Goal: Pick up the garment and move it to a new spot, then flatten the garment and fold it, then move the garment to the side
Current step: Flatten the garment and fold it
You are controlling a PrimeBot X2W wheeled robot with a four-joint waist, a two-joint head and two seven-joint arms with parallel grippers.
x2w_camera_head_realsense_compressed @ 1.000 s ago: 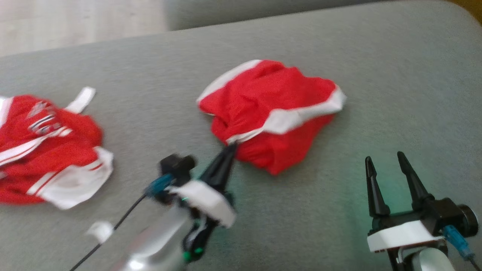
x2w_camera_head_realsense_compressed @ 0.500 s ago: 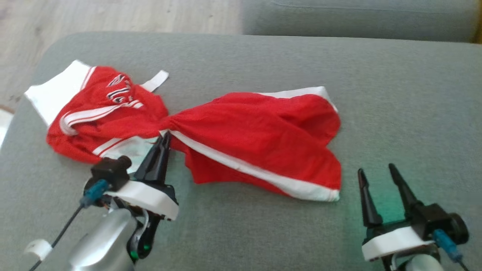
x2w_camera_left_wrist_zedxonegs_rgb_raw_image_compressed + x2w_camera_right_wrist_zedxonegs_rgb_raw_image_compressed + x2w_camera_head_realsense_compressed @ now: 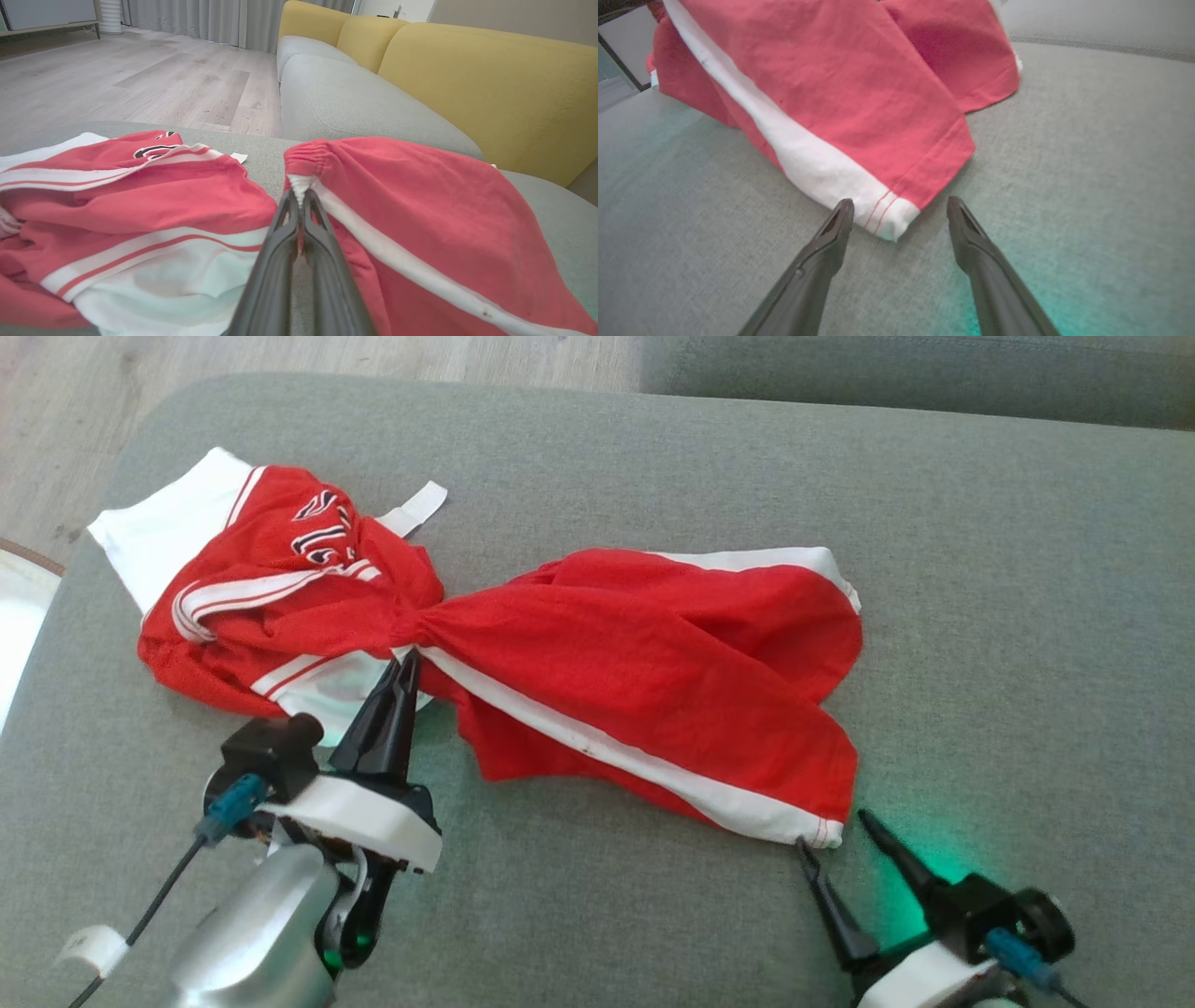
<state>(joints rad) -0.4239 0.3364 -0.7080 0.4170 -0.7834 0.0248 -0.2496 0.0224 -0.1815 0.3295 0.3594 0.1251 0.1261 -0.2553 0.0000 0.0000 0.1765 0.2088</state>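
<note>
- Red-and-white cloth comes nearest: the stitched hem corner of thin red woven shorts with a white side stripe [image 3: 653, 672] lies between the spread fingers of the right tool [image 3: 833, 831], which holds nothing
- The shorts look light, soft and limp, and will likely sag and bunch when lifted; the doubled hem corner and the elastic waistband seem the firmest places to pinch
- The left tool [image 3: 406, 658] is clamped tight on the gathered waistband end, where the white stripe meets it
- Left of that, seemingly touching the shorts, a red jersey shirt with white sleeves, striped trim and black lettering [image 3: 280, 579] lies rumpled; it looks equally floppy, best taken at a hem or shoulder
- Both rest on a grey fabric sofa cushion [image 3: 1027, 616], matt and napped, likely to drag at cloth
- Beyond are a pale wooden floor [image 3: 140, 79], yellow sofa backs [image 3: 490, 93] and grey curtains [image 3: 187, 18]
</note>
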